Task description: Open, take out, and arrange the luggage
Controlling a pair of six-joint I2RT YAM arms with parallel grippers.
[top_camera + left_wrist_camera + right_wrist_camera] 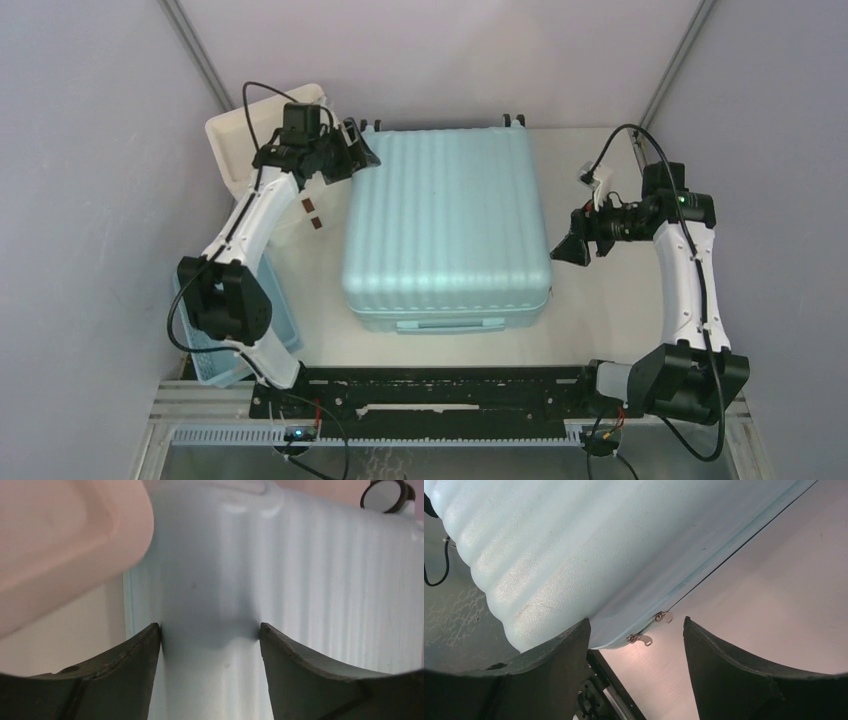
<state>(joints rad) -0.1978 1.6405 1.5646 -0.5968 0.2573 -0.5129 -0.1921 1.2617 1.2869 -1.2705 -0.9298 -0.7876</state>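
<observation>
Two tools apart: left tool (362, 152), right tool (561, 250); luggage (445, 215) flat, wheels (513, 120) far, length near-far.

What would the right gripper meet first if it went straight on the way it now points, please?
Probably the luggage, at its side edge near the two zipper pulls; depth is hard to judge.

Pale blue pretty much everywhere
Luggage (447, 215) is light blue with ribbed stripes and silver zip pulls (640, 639); drawers (235, 138) white with brown handles (314, 221); basket (212, 366) is blue lattice.
</observation>
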